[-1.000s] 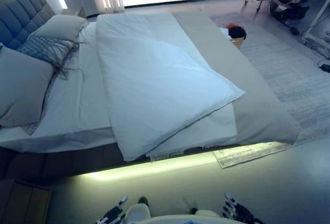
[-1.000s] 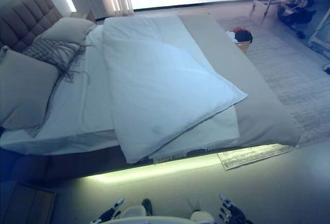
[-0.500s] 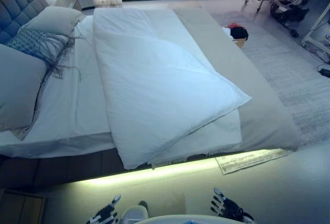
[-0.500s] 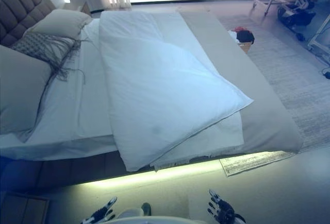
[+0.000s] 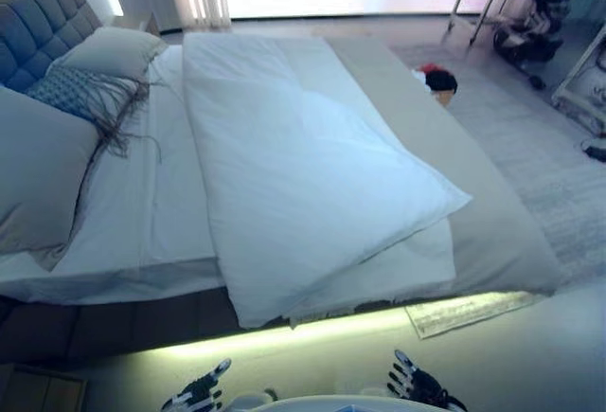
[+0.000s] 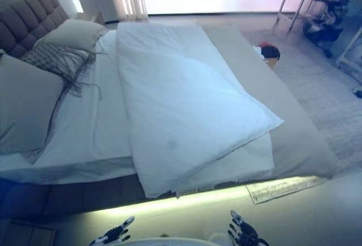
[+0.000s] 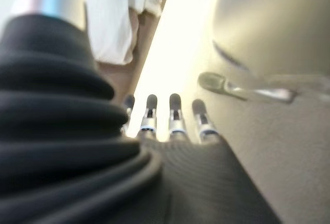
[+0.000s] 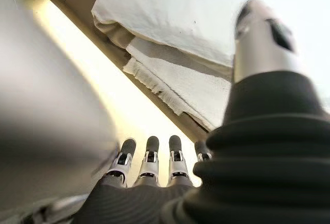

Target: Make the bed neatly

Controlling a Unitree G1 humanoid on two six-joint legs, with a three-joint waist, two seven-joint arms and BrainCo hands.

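A bed with a grey tufted headboard [image 5: 38,28] fills the view. A white duvet [image 5: 303,166] lies folded double and askew across the middle, its near corner [image 5: 251,313] hanging over the bed's near side. A tan cover [image 5: 492,232] shows at the foot end. Grey pillows [image 5: 33,170] and a fringed cushion [image 5: 80,95] lie by the headboard. My left hand [image 5: 199,395] and right hand [image 5: 417,388] hang low above the floor, short of the bed, open and empty. The right wrist view shows the duvet's hanging edge [image 8: 170,54].
A pale rug [image 5: 559,166] lies past the foot of the bed, with a small basket of dark and red things [image 5: 434,82] on it. Metal stands [image 5: 530,14] are at the far right. A wooden nightstand [image 5: 38,388] sits near left.
The camera has shifted, so the whole scene has slid a little. Both hands stay low in front of me, open, with fingers showing slightly more.
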